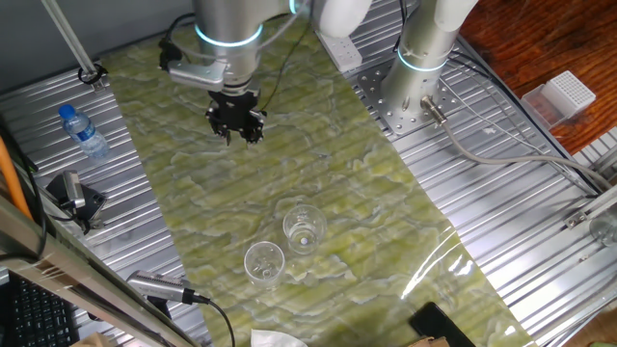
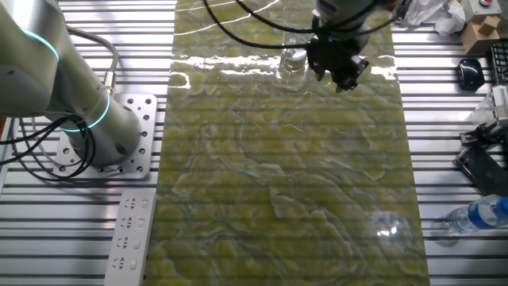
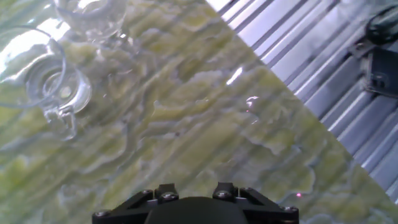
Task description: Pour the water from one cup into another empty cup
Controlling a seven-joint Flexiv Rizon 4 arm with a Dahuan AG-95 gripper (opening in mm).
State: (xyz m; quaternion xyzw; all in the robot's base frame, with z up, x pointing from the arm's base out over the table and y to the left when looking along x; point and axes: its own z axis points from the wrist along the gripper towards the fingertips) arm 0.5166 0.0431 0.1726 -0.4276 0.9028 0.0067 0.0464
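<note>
Two clear glass cups stand close together on the green marbled mat (image 1: 289,164), one (image 1: 304,229) a little behind the other (image 1: 264,262). I cannot tell which cup holds the water. In the hand view the cups sit at the top left, one with a handle (image 3: 40,71) and one at the edge (image 3: 93,12). My gripper (image 1: 237,127) hangs above the far part of the mat, well apart from the cups, with its jaws apart and nothing in them. In the other fixed view the gripper (image 2: 337,73) stands beside one cup (image 2: 292,63).
A small blue-capped plastic bottle (image 1: 82,130) lies on the ribbed metal table at the left, and shows at the lower right in the other fixed view (image 2: 482,213). A second arm's base (image 1: 419,67) stands at the back right. A black device (image 1: 72,198) sits at the left.
</note>
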